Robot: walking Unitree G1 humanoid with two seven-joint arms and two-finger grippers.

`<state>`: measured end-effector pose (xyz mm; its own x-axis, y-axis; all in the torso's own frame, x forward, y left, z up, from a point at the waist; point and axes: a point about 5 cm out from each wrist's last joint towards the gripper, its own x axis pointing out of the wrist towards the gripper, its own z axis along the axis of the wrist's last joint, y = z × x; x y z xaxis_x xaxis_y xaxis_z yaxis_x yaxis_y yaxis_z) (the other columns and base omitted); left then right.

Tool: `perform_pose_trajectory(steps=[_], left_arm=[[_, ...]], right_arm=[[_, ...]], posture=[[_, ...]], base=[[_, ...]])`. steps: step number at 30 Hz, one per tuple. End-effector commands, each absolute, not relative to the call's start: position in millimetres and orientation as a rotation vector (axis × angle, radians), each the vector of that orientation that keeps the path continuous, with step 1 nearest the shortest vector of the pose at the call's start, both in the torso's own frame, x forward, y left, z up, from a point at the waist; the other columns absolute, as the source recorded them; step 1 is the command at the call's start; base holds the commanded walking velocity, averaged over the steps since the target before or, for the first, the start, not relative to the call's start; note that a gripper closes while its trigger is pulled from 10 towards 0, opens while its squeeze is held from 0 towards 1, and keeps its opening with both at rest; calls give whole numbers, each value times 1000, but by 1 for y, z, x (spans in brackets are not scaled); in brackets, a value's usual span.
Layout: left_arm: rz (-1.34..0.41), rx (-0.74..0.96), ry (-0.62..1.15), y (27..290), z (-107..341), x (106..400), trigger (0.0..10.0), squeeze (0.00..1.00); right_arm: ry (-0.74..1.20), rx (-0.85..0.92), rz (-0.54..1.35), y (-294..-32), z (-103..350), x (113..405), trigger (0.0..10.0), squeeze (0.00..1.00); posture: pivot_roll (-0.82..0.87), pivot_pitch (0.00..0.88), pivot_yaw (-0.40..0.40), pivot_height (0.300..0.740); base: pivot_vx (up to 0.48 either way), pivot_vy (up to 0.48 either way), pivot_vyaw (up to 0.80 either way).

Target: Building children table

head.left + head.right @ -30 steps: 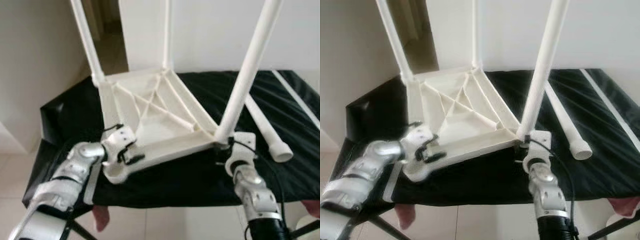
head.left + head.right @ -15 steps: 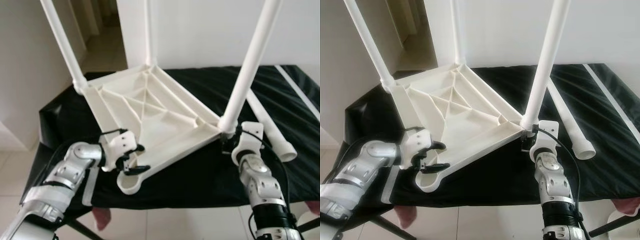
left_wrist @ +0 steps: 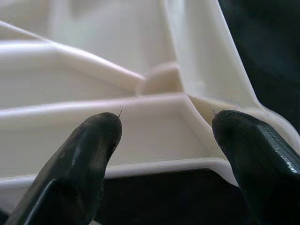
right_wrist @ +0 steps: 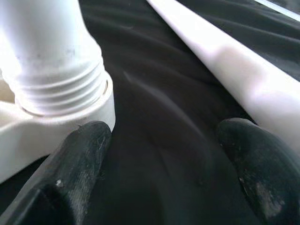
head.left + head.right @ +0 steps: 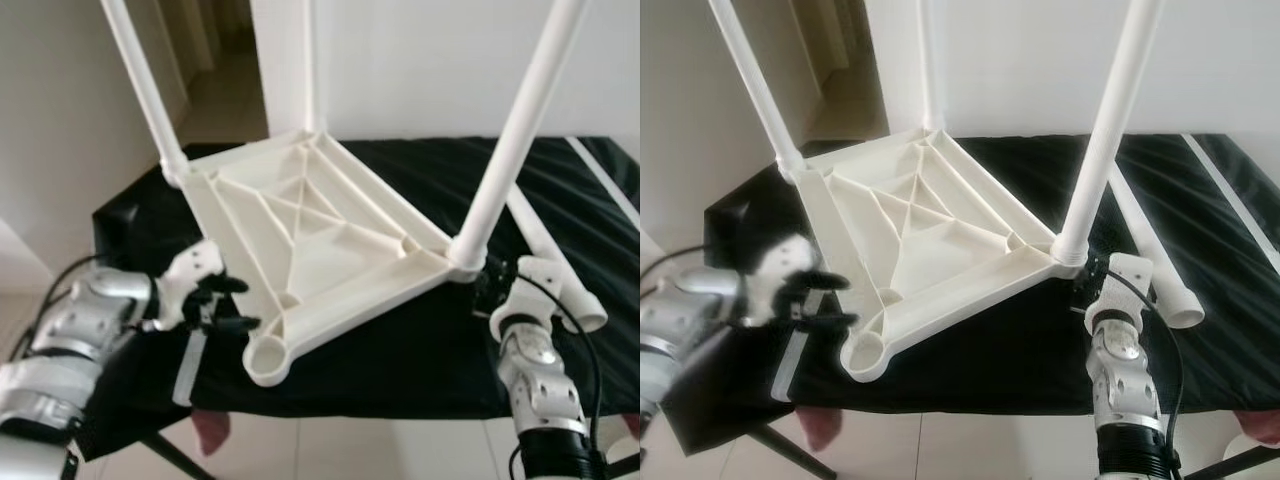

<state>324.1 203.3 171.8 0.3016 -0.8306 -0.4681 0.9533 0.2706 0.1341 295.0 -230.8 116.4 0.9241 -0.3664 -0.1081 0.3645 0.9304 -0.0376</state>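
A white plastic tabletop point(image 5: 330, 240) lies upside down on the black cloth, ribs facing up. Three white legs stand screwed into its corners; the nearest one point(image 5: 510, 150) rises at the right. The front corner socket point(image 5: 268, 360) is empty. A loose leg point(image 5: 555, 270) lies on the cloth to the right. My left gripper point(image 5: 228, 305) is open just left of the tabletop's front edge, and the rim point(image 3: 140, 168) sits just beyond its fingertips. My right gripper point(image 5: 487, 290) is open beside the threaded base point(image 4: 56, 70) of the right leg, holding nothing.
The black cloth point(image 5: 400, 350) covers a low table with its front edge near me. A flat white stripe runs along the cloth at the far right. A person's fingers point(image 5: 210, 430) show under the front edge. A doorway point(image 5: 215, 60) opens at the back left.
My left gripper has let go of the tabletop's front edge and drawn back to the left. The right gripper has eased away from the leg's base. The camera has shifted.
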Motion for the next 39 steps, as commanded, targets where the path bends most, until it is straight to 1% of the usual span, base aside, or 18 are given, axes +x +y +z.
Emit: perform_pose_trajectory(steps=[1, 4, 5, 6, 7, 8, 11, 17, 20, 21, 22, 26, 29, 31, 32, 33, 38, 39], left_arm=[[-1261, 414, 341, 207, 174, 324, 10000, 0], [-1093, 475, 297, 216, 180, 344, 10000, 0], [-1093, 475, 297, 216, 180, 344, 10000, 0], [-1041, 482, 273, 215, 182, 350, 10000, 0], [-942, 480, 245, 211, 183, 360, 10000, 0], [-942, 480, 245, 211, 183, 360, 10000, 0], [-737, 539, 175, 201, 183, 377, 10000, 0], [-657, 535, 228, 195, 171, 382, 10000, 0], [-650, 552, 243, 194, 168, 382, 10000, 0], [-672, 626, 294, 193, 158, 379, 10000, 0], [-681, 647, 309, 194, 154, 378, 10000, 0], [-695, 663, 332, 194, 147, 377, 10000, 0], [-798, 724, 388, 192, 130, 368, 10000, 0], [-873, 716, 423, 190, 122, 361, 10000, 0], [-873, 716, 423, 190, 122, 361, 10000, 0], [-931, 738, 436, 189, 117, 355, 10000, 0], [-1025, 737, 462, 188, 113, 346, 10000, 0], [-1086, 718, 477, 186, 111, 339, 10000, 0]], right_arm=[[113, -9, -382, -230, 115, 293, 10000, 0], [91, -8, -410, -232, 118, 291, 10000, 0], [91, -8, -410, -232, 118, 291, 10000, 0], [84, -9, -412, -233, 119, 291, 10000, 0], [82, -16, -420, -234, 118, 289, 10000, 0], [82, -16, -420, -234, 118, 289, 10000, 0], [83, -25, -444, -237, 115, 285, 10000, 0], [84, -27, -455, -241, 116, 281, 10000, 0], [85, -28, -460, -242, 116, 279, 10000, 0], [88, -29, -470, -245, 116, 277, 10000, 0], [88, -29, -473, -246, 116, 276, 10000, 0], [88, -29, -479, -247, 116, 275, 10000, 0], [90, -31, -487, -251, 115, 273, 10000, 0], [90, -32, -490, -252, 116, 273, 10000, 0], [90, -32, -490, -252, 116, 273, 10000, 0], [88, -33, -493, -253, 116, 273, 10000, 0], [85, -33, -497, -255, 117, 274, 10000, 0], [82, -34, -500, -256, 118, 275, 10000, 0]], posture=[[2, 0, 37, 740], [0, 0, 35, 740], [0, 0, 35, 740], [-1, 0, 34, 740], [-3, 0, 34, 740], [-3, 0, 34, 740], [-8, 0, 33, 740], [-24, 0, 38, 740], [-29, 0, 38, 740], [-32, 0, 39, 740], [-32, 0, 39, 740], [-33, 0, 40, 740], [-31, 0, 38, 740], [-30, 0, 39, 740], [-30, 0, 39, 740], [-28, 0, 40, 740], [-23, 0, 40, 740], [-20, 0, 42, 740]], base=[[0, 0, 0], [0, 0, 0], [0, 0, 0], [0, 0, 0], [0, 0, 0], [0, 0, 0], [0, 0, 0], [0, 0, 0], [0, 0, 0], [0, 0, 0], [0, 0, 0], [0, 0, 0], [0, 0, 0], [0, 0, 0], [0, 0, 0], [0, 0, 0], [0, 0, 0], [0, 0, 0]])
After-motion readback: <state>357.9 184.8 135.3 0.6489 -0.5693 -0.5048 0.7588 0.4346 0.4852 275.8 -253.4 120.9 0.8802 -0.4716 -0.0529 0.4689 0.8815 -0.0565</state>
